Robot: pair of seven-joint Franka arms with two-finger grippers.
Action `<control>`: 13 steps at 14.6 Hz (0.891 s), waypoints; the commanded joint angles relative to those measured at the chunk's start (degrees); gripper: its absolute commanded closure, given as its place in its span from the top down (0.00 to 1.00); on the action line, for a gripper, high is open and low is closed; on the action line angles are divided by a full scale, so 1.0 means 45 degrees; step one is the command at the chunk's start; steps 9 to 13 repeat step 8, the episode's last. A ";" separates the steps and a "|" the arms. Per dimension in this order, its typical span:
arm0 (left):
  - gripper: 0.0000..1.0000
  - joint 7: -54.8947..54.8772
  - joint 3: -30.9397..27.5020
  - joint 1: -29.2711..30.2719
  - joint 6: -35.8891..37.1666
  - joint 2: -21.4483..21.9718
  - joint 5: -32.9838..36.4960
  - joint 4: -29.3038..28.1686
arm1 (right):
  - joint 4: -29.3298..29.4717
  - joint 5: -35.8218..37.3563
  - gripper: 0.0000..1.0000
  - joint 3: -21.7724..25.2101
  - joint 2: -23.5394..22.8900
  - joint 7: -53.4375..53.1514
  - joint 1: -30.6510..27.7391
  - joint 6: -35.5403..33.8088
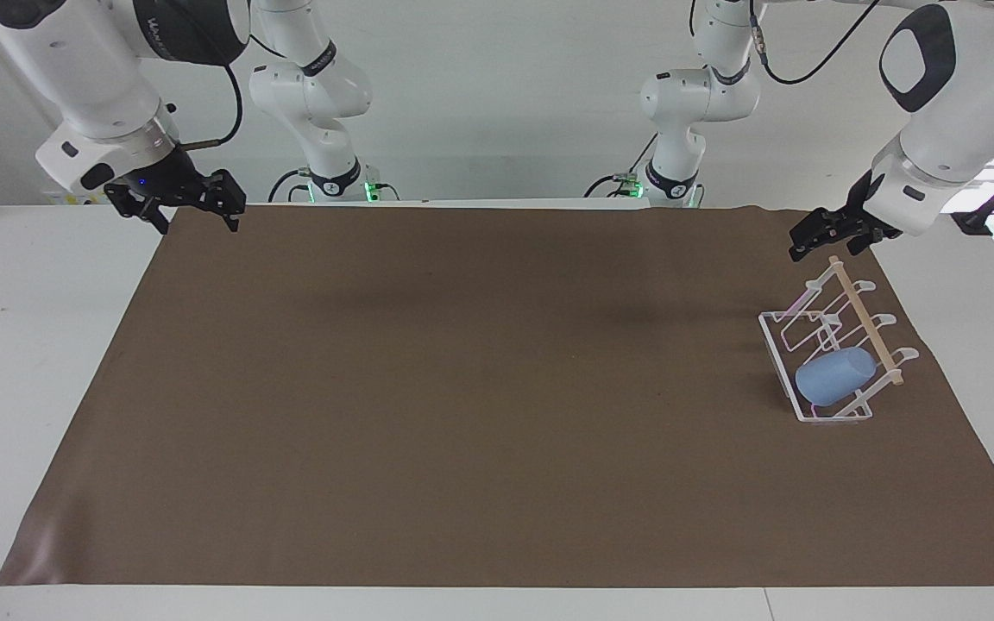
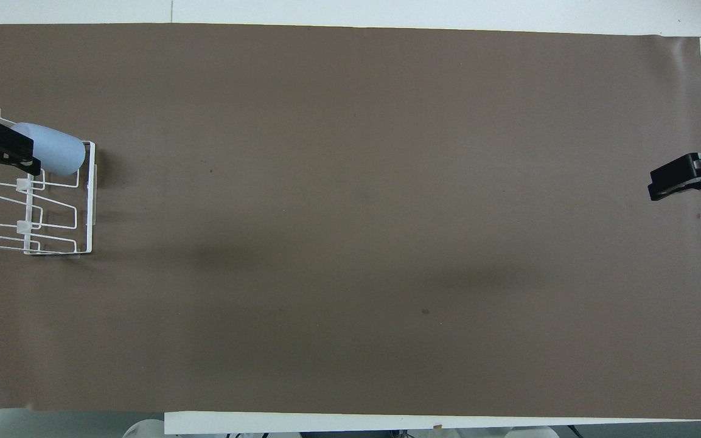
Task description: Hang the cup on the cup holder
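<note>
Left gripper (image 1: 823,245): You have it up in the air over the cup holder, clear of the wire. Its two fingers stand apart and nothing is between them.

Left gripper, overhead view (image 2: 0,148): From above it overlaps the wooden rod and the edge of the cup. Treat that as overlap only; the facing view shows a gap below it.

Cup (image 1: 834,376): Light blue, lying tilted over one of the slanted prongs, its closed end toward the rod. It sits at the end of the rack farthest from the robots. No gripper touches it.

Cup holder (image 1: 778,342): White wire rack on the brown mat (image 1: 462,388), at the left arm's end of the table. The wooden rod (image 1: 866,321) runs across its top. The other prongs carry nothing.

Right gripper (image 1: 191,207): Waiting over the mat at the right arm's end of the table, well apart from the rack. Fingers spread, nothing held.

Task progress: You may judge the hanging as done, since the cup rests on the rack unaided. Whether the prong runs fully inside the cup cannot be confirmed from these angles.

Remaining: By my reading, only clearing the left arm away from the rack.
</note>
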State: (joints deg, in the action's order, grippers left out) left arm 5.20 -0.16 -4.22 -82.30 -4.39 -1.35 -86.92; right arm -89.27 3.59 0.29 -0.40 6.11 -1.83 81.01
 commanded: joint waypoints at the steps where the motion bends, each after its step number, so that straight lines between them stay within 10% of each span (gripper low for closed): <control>1: 1.00 -0.0278 -0.0101 -0.0059 0.0204 0.0058 -0.0032 0.0174 | -0.0357 -0.0211 1.00 0.0014 0.0305 -0.0107 -0.0002 0.0045; 13: 1.00 -0.0278 -0.0062 -0.0079 0.0223 0.0175 -0.0071 0.0155 | -0.0357 -0.0211 1.00 0.0014 0.0305 -0.0107 -0.0022 0.0045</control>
